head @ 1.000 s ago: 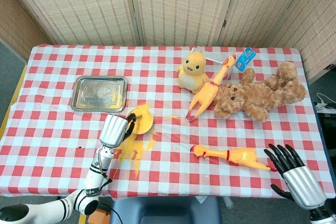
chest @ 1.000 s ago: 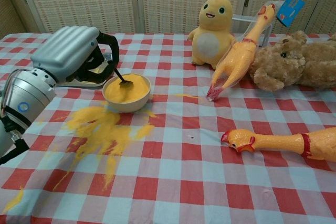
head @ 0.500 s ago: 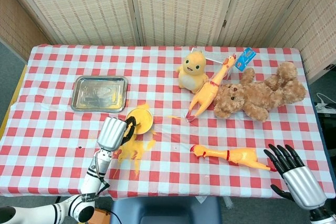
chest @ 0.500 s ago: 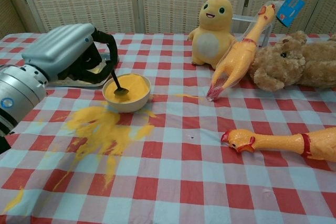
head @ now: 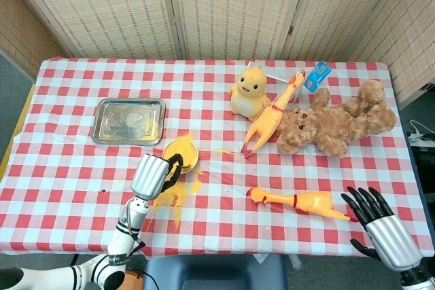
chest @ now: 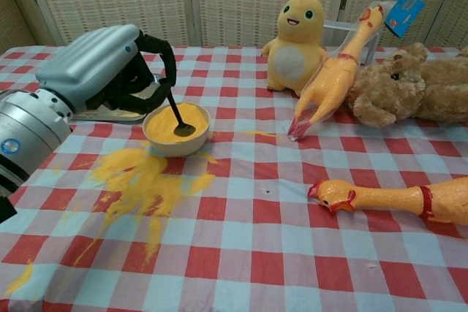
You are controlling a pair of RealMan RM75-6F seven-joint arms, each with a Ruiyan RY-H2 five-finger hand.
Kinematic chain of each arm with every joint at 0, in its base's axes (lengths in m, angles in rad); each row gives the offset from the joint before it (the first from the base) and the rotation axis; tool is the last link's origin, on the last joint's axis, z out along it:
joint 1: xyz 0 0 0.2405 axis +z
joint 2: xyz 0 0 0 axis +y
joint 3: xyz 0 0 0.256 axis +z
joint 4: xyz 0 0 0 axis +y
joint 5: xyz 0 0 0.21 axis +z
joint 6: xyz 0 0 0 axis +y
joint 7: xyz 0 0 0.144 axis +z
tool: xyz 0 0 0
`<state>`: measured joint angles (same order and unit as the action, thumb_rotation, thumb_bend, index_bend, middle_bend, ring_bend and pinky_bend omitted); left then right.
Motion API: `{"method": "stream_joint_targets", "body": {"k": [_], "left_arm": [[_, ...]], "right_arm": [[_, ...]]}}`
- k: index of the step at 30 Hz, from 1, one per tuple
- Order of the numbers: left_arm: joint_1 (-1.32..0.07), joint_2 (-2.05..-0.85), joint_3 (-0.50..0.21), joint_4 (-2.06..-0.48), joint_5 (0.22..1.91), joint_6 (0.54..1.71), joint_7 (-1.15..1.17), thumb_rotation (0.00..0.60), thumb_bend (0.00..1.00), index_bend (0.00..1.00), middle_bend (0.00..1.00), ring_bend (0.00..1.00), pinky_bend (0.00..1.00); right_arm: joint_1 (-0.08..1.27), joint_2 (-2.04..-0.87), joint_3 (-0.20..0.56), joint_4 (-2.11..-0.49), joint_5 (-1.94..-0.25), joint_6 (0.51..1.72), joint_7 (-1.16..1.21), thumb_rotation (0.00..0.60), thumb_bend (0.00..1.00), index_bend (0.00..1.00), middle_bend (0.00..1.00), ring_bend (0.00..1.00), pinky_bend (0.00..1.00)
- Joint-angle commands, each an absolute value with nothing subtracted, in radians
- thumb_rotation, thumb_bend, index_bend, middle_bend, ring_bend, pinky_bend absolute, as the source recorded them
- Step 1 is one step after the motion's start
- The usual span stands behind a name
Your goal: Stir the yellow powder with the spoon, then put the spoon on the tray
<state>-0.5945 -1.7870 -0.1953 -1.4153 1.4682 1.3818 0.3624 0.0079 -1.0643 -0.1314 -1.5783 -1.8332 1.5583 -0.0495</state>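
Note:
A white bowl point(chest: 175, 142) point(head: 189, 163) filled with yellow powder point(chest: 165, 126) sits left of the table's middle. My left hand point(chest: 99, 71) point(head: 151, 176) hovers just left of it and grips a dark spoon point(chest: 176, 115), whose tip dips into the powder. Behind the bowl lies the metal tray point(head: 128, 120), partly hidden by my hand in the chest view. Spilled yellow powder point(chest: 142, 177) point(head: 174, 193) covers the cloth in front of the bowl. At the table's front right corner my right hand point(head: 384, 229) hangs with fingers spread, holding nothing.
A yellow plush duck point(chest: 298, 32), a rubber chicken point(chest: 333, 78) and a brown teddy bear point(chest: 417, 93) lie at the back right. Another rubber chicken point(chest: 395, 199) lies at the front right. A red checked cloth point(chest: 241, 253) covers the table.
My left hand has shifted right, carrying the spoon's tip from the bowl's left part toward its right side through the powder. The right hand has not moved.

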Motion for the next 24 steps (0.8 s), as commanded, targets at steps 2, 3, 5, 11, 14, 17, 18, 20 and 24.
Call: {"method": "stream_joint_targets", "body": {"k": [2, 3, 5, 11, 14, 17, 18, 20, 24], "left_arm": [[-0.598, -1.794, -0.207, -1.391, 1.45, 1.368, 0.37, 0.6, 0.75, 0.79, 1.0, 1.0, 1.0], [-0.599, -1.794, -0.21, -1.387, 1.446, 1.365, 0.369, 0.6, 0.75, 0.79, 1.0, 1.0, 1.0], [-0.601, -1.795, -0.216, -1.375, 1.439, 1.361, 0.367, 0.6, 0.75, 0.79, 1.0, 1.0, 1.0], [-0.611, -1.802, -0.231, -1.336, 1.427, 1.349, 0.355, 0.6, 0.75, 0.79, 1.0, 1.0, 1.0], [-0.624, -1.811, -0.24, -1.283, 1.442, 1.358, 0.349, 0.6, 0.75, 0.79, 1.0, 1.0, 1.0], [-0.635, -1.819, -0.255, -1.236, 1.443, 1.364, 0.333, 0.6, 0.75, 0.79, 1.0, 1.0, 1.0], [-0.638, -1.821, -0.259, -1.223, 1.446, 1.368, 0.327, 0.6, 0.75, 0.79, 1.0, 1.0, 1.0], [-0.645, -1.829, -0.266, -1.189, 1.455, 1.381, 0.314, 0.6, 0.75, 0.79, 1.0, 1.0, 1.0], [-0.654, -1.84, -0.273, -1.146, 1.468, 1.402, 0.284, 0.6, 0.75, 0.79, 1.0, 1.0, 1.0]], "right_arm": [[0.008, -1.064, -0.131, -1.578, -1.834, 1.56, -0.048, 0.6, 0.08, 0.0, 0.0, 0.0, 0.0], [0.008, -1.064, -0.131, -1.577, -1.834, 1.56, -0.048, 0.6, 0.08, 0.0, 0.0, 0.0, 0.0], [0.008, -1.064, -0.131, -1.577, -1.832, 1.557, -0.048, 0.6, 0.08, 0.0, 0.0, 0.0, 0.0], [0.011, -1.066, -0.131, -1.579, -1.829, 1.547, -0.052, 0.6, 0.08, 0.0, 0.0, 0.0, 0.0], [0.013, -1.062, -0.134, -1.581, -1.831, 1.543, -0.044, 0.6, 0.08, 0.0, 0.0, 0.0, 0.0], [0.014, -1.06, -0.133, -1.581, -1.83, 1.545, -0.043, 0.6, 0.08, 0.0, 0.0, 0.0, 0.0], [0.014, -1.061, -0.133, -1.581, -1.83, 1.544, -0.043, 0.6, 0.08, 0.0, 0.0, 0.0, 0.0], [0.015, -1.062, -0.133, -1.581, -1.828, 1.54, -0.044, 0.6, 0.08, 0.0, 0.0, 0.0, 0.0], [0.016, -1.061, -0.133, -1.583, -1.827, 1.537, -0.044, 0.6, 0.08, 0.0, 0.0, 0.0, 0.0]]}}
